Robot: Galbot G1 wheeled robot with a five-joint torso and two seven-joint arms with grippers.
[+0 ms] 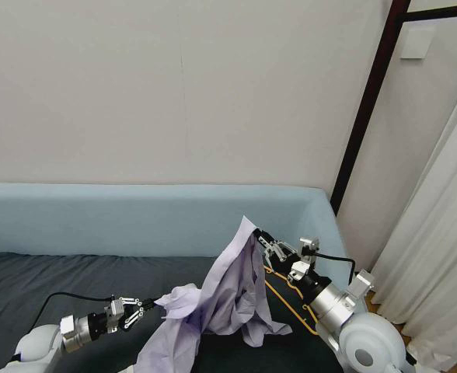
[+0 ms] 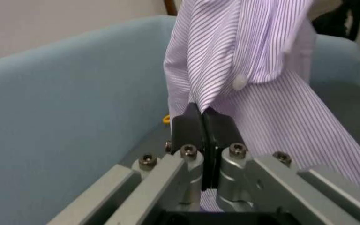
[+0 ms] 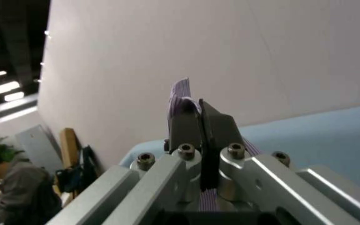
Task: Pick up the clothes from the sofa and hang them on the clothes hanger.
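My right gripper (image 1: pixel 258 238) is pinched shut on the striped shirt's (image 1: pixel 232 299) top edge, so the cloth hangs below it over the sofa (image 1: pixel 135 221). The left gripper (image 1: pixel 158 302), lower down, clamps a fold, I'd say to spread it. The yellow hanger (image 1: pixel 284 301) lies just under the right one.

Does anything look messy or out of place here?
The striped shirt hangs bunched and lopsided. The right gripper pinches one corner high, and the left gripper pinches a fold lower down, above the sofa. The yellow hanger sits beside the right arm, partly hidden by the cloth, apparently not yet inside the shirt.
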